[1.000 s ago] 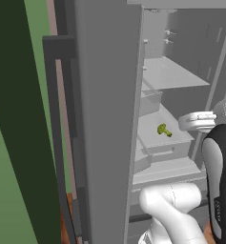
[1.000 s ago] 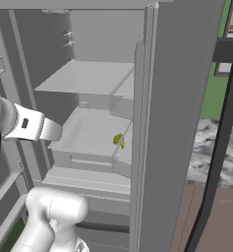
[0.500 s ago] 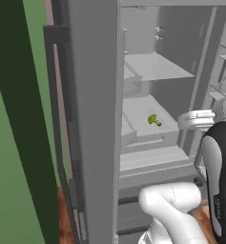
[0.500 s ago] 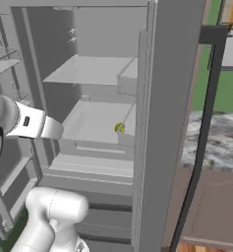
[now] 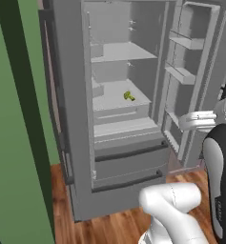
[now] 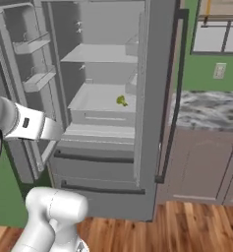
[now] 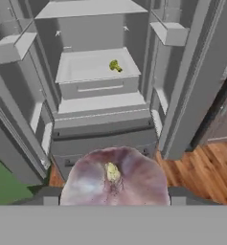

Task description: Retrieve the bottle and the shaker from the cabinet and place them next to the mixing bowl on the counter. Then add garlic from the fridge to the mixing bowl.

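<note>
A purplish-white garlic bulb [image 7: 115, 176] with a yellow stem tip sits low in the middle of the hand view. My gripper [image 7: 114, 200] is shut on it, and the bulb hides the fingertips. The hand looks from some distance at the open fridge [image 7: 98, 103], whose shelves and drawers are grey. In the base views my white forearm [image 5: 198, 120] [image 6: 29, 123] crosses in front of the fridge's open door.
A small yellow-green vegetable [image 5: 128, 96] [image 6: 121, 101] [image 7: 115, 65] lies on the middle fridge shelf. Both fridge doors stand open, with door racks [image 5: 181, 74] [image 6: 37, 74]. A marble counter [image 6: 206, 110] over grey cabinets lies right of the fridge. The floor is wood.
The whole picture has shifted: the base has backed away from the fridge, which now looks smaller and farther. More of the counter now shows in the right base view.
</note>
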You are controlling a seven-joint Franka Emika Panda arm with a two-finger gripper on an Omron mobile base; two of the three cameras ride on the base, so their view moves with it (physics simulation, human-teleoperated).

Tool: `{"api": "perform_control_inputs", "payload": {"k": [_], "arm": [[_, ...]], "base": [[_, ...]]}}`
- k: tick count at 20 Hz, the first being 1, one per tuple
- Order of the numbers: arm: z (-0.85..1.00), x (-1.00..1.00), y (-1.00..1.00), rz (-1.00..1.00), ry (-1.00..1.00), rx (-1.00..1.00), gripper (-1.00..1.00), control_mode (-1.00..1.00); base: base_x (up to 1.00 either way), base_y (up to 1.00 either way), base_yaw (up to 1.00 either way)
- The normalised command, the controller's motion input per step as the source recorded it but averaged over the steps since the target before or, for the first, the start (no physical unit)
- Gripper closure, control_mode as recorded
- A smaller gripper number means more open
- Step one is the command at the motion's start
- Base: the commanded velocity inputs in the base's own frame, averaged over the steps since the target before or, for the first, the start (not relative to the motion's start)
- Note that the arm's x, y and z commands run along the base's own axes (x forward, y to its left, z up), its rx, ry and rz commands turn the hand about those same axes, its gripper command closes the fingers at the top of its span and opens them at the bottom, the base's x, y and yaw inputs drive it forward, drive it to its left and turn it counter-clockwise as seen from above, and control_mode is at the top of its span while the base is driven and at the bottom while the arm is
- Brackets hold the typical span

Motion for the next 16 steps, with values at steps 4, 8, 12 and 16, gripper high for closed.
{"api": "perform_control_inputs", "payload": {"k": [4, 8, 12, 16], "arm": [[0.0, 0.0, 0.0, 0.0, 0.0, 0.0, 1.0, 1.0], [0.0, 0.0, 0.0, 0.0, 0.0, 0.0, 1.0, 1.0], [0.0, 0.0, 0.0, 0.0, 0.0, 0.0, 1.0, 1.0], [0.0, 0.0, 0.0, 0.0, 0.0, 0.0, 1.0, 1.0]], "base": [[-1.0, 0.0, -0.19], [-0.81, -0.24, -0.29], [-0.28, -0.89, -0.35], [0.05, -0.99, -0.42]]}}
